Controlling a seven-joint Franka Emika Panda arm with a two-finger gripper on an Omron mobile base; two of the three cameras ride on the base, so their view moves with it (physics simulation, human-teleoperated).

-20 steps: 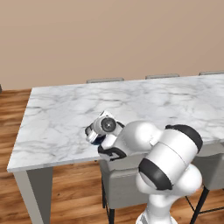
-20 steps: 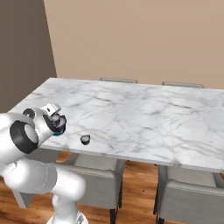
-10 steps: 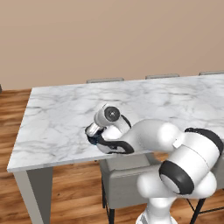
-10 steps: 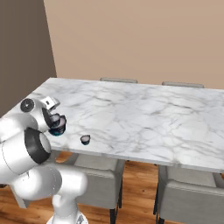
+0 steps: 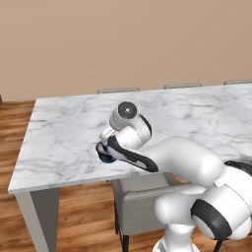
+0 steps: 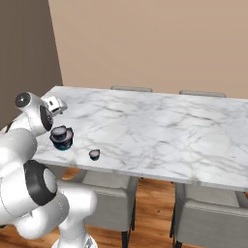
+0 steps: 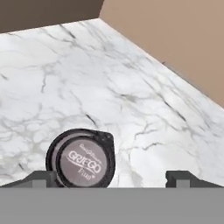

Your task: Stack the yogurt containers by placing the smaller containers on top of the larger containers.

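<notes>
Pincer (image 7: 109,177) stands apart and empty above the medium cup (image 6: 59,132), which sits stacked on the large cup (image 6: 62,142); tiny cup (image 6: 94,154) waits on the desk (image 6: 160,126), near right.

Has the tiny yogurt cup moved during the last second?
No. The tiny cup sits at the same spot by the marble table's front edge.

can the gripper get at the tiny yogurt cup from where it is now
Probably yes. The gripper is open and holds nothing, and the tiny cup stands alone on bare marble table beside the stacked cups.
</notes>
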